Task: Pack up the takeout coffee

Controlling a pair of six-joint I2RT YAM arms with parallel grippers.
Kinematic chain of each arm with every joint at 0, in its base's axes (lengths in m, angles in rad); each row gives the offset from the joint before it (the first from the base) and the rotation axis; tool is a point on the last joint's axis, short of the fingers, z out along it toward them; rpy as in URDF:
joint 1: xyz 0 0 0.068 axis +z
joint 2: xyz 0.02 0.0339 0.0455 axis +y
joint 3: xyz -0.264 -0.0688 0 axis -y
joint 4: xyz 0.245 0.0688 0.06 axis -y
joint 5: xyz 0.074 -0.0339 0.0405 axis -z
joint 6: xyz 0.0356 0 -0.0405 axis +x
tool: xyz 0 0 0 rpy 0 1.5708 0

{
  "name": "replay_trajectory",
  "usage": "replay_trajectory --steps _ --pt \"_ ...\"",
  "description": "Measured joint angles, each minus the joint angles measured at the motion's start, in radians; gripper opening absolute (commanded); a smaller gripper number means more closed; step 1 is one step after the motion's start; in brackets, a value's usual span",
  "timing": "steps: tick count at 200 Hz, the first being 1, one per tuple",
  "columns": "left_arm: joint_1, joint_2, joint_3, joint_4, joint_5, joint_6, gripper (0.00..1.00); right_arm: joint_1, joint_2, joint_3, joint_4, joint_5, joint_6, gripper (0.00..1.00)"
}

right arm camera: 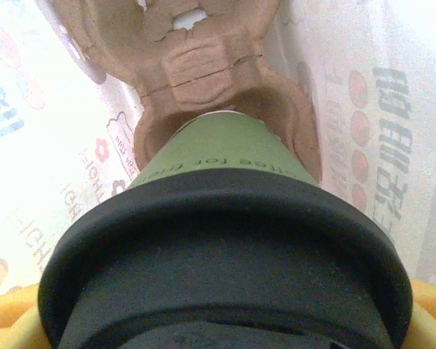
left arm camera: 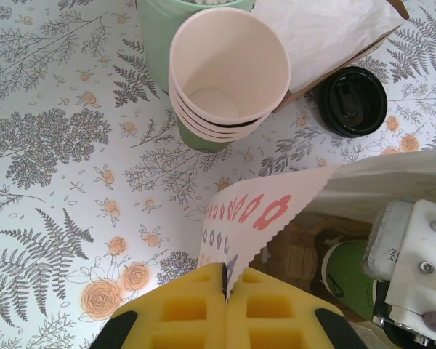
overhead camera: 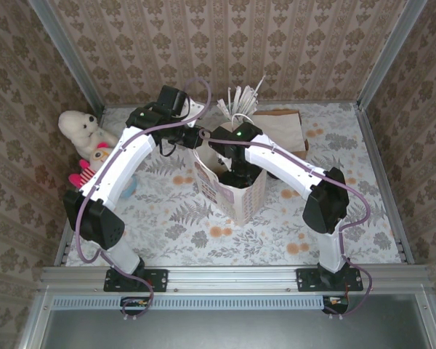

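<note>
Green takeout coffee [right arm camera: 225, 156] sits clasped between the right fingers [right arm camera: 3, 327] inside the bag [left arm camera: 261, 211], whose rim the left fingers [left arm camera: 182, 313] pinch.

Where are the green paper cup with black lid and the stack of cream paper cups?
green paper cup [right arm camera: 225, 142], right wrist view, green side wall.
stack of cream paper cups [left arm camera: 240, 58], left wrist view, top cup's inner wall.

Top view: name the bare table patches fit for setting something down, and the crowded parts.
Bare: the table right of the right arm, to the wall; also the near strip between the left arm and the white bag. Crowded: the back middle, around the straw holder and cup stack.
</note>
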Motion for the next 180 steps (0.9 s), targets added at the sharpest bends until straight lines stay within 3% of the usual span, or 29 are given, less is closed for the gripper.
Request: replay_trajectory --steps 180 --pt "0.0 0.0 0.0 0.0 0.0 0.0 0.0 0.0 0.013 0.0 -0.013 0.002 0.011 0.39"
